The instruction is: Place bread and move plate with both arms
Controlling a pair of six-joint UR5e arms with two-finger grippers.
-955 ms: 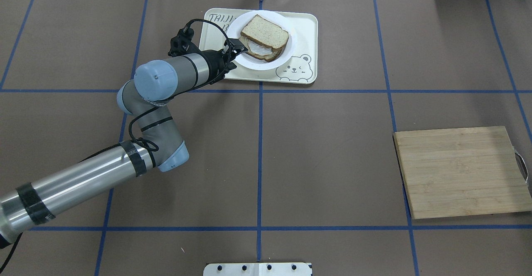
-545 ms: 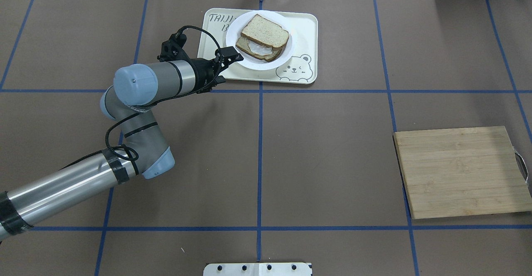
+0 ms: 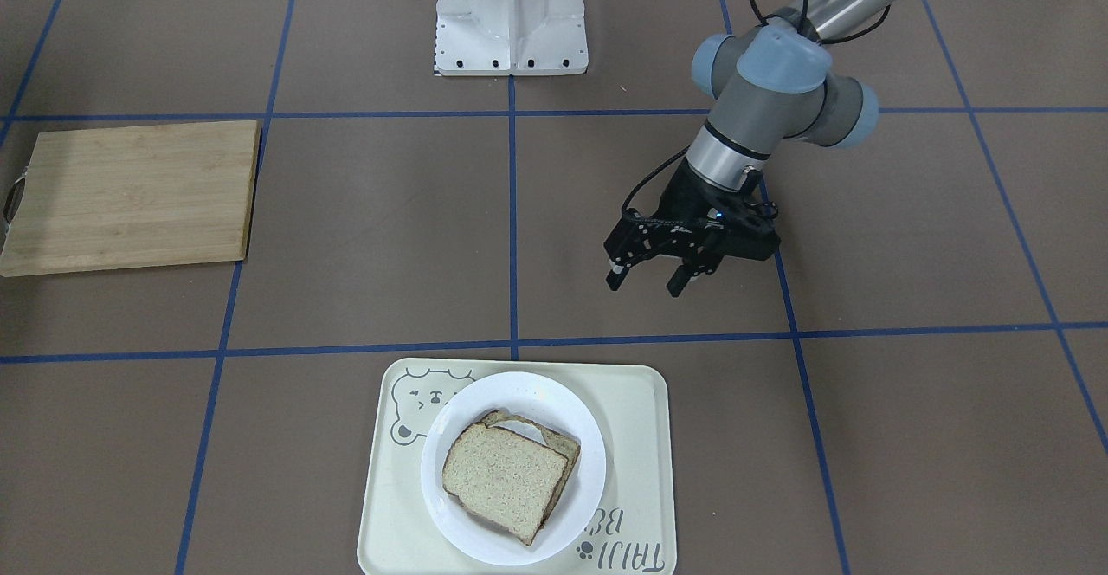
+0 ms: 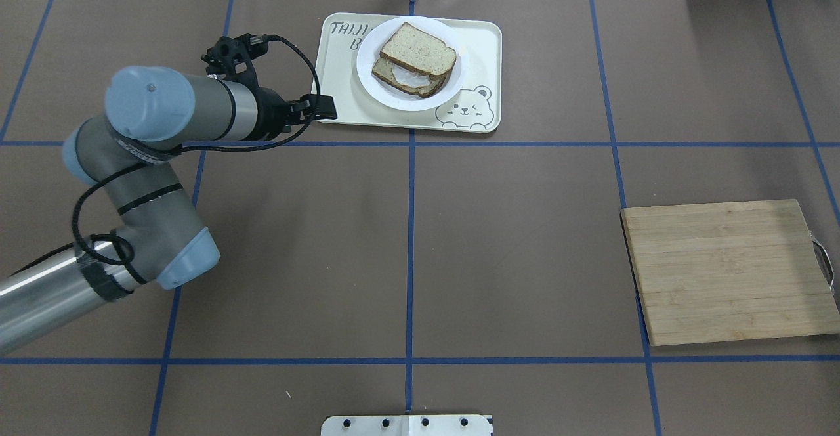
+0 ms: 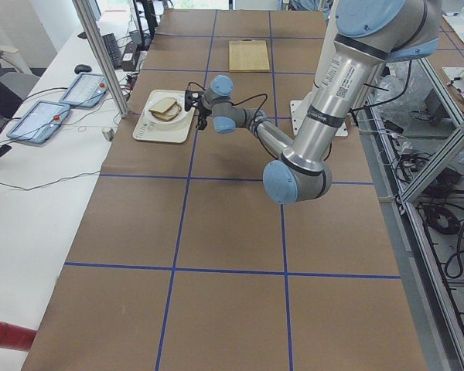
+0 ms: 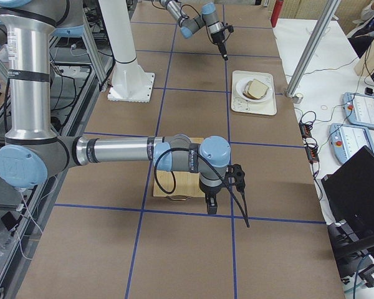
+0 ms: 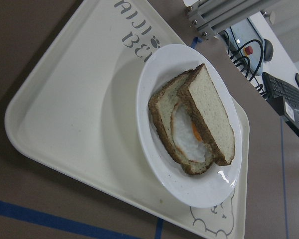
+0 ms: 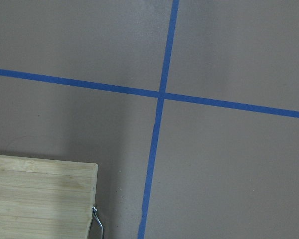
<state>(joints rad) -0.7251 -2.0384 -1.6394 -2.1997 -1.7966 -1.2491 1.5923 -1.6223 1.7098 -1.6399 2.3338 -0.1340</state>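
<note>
The plain bread (image 4: 418, 50) lies on top of an egg-topped slice (image 4: 405, 80) on the white plate (image 4: 400, 100), which sits on the bear-print tray (image 4: 482, 48). The left wrist view shows the bread (image 7: 209, 112), egg slice (image 7: 189, 139) and plate (image 7: 189, 191) up close. My left gripper (image 3: 645, 285) is open and empty, raised off the table beside the tray's near left corner (image 4: 321, 108), apart from the plate. My right gripper (image 6: 210, 208) shows only in the exterior right view, over the cutting board's edge; it is open.
A bamboo cutting board (image 4: 728, 272) with a metal handle lies at the table's right; its corner shows in the right wrist view (image 8: 40, 199). The white base stand (image 3: 511, 12) is at the table's robot-side edge. Blue tape lines grid the brown table.
My left arm has drawn back to the left, away from the plate's rim to beside the tray's corner. The bread, plate and tray have not moved.
</note>
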